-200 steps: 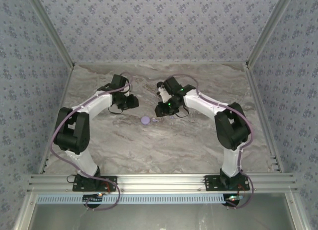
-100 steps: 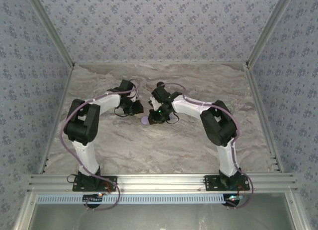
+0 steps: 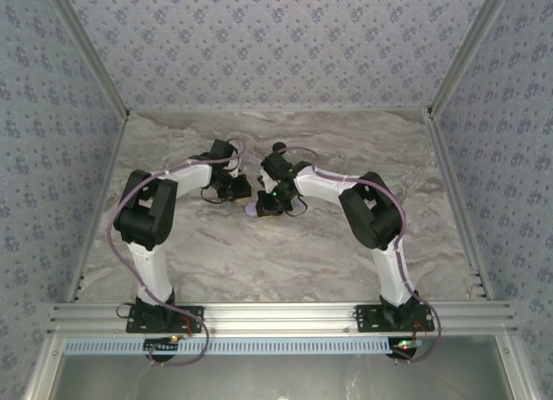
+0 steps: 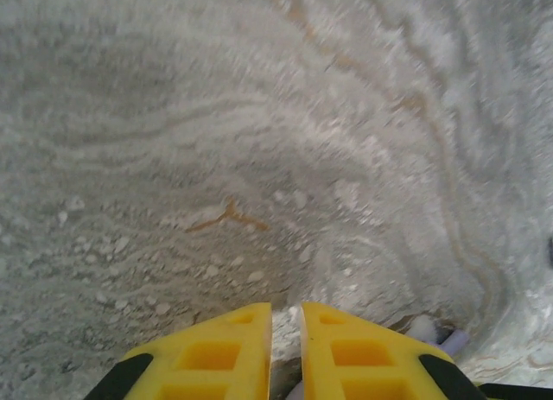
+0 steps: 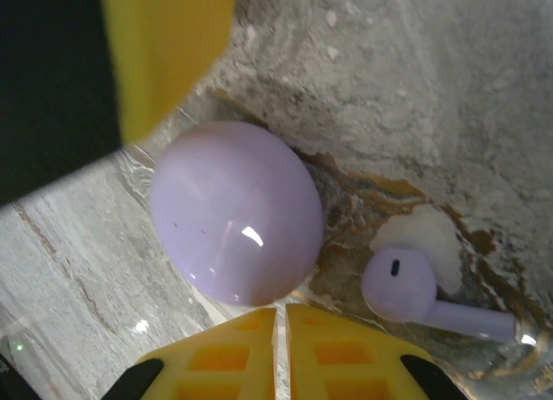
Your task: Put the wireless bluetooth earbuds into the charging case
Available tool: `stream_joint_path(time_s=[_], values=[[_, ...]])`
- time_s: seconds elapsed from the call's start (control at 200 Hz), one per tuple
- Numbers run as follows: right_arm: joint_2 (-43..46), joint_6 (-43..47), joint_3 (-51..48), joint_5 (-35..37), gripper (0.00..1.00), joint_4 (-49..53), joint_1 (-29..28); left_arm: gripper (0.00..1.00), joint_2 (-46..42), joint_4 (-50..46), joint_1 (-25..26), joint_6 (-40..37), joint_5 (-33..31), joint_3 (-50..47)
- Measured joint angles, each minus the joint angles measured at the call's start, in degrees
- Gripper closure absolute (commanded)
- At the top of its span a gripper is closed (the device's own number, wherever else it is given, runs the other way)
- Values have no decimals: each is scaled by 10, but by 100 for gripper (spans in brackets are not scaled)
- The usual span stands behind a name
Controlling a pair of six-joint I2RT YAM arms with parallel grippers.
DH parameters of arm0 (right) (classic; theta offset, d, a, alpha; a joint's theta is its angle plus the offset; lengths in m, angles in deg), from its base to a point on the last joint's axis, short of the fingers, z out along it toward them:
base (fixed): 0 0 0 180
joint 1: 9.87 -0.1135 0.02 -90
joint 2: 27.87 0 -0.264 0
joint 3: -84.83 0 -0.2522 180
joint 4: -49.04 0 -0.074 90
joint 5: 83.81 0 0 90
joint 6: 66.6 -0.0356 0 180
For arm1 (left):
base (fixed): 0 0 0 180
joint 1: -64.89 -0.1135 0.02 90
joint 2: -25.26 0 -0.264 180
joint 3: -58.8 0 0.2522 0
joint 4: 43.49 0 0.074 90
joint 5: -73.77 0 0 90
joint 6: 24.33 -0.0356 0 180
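- The wireless bluetooth earbuds: one earbud (image 5: 397, 283) lies flat on the desk (image 5: 449, 89) in the right wrist view. It is lavender all over with a small dark dot on its head. It sits just beside the charging case (image 5: 238, 212) without touching it, its stem pointing away from the case.
- The charging case rests on the desk with its lid closed, a faint seam running across the dome. Judged from that, it must be opened before anything can go in.
- The right claw (image 5: 281, 348) is clenched, its yellow fingers pressed together with nothing between them. It hangs low at the near edge of the case, which suggests it is there to steady or push the case, not to lift anything.
- The left claw (image 4: 285, 348) is clenched too, with only a thin slit between its fingers, and points at bare marble. Whether anything sits low in that slit cannot be told.
- A blurred yellow shape (image 5: 164, 54) hangs over the far side of the case. It is probably a finger of the left claw, which would put the two claws on opposite sides of the case, but it is too out of focus to be sure.
- A lavender scrap (image 4: 451, 337) is cut off at the bottom edge of the left wrist view. It could be an earbud or the case rim.
- In the top view the right claw covers the right edge of the case, leaving most of the lavender disc in sight.
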Motion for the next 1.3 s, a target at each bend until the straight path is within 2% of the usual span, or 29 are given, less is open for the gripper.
stream_joint_path(time_s=[0.65,0.92,1.049,1.299], values=[[-59,0,103,17,87,39,0,84,-100,-19,-1,7,-63,-104],[-62,11,111,31,83,63,6,74,-136,-19,-5,18,-71,-132],[-47,16,99,34,76,62,13,67,-166,2,-29,27,-51,-153],[-13,15,76,5,70,42,19,63,-189,77,-73,59,26,-219]])
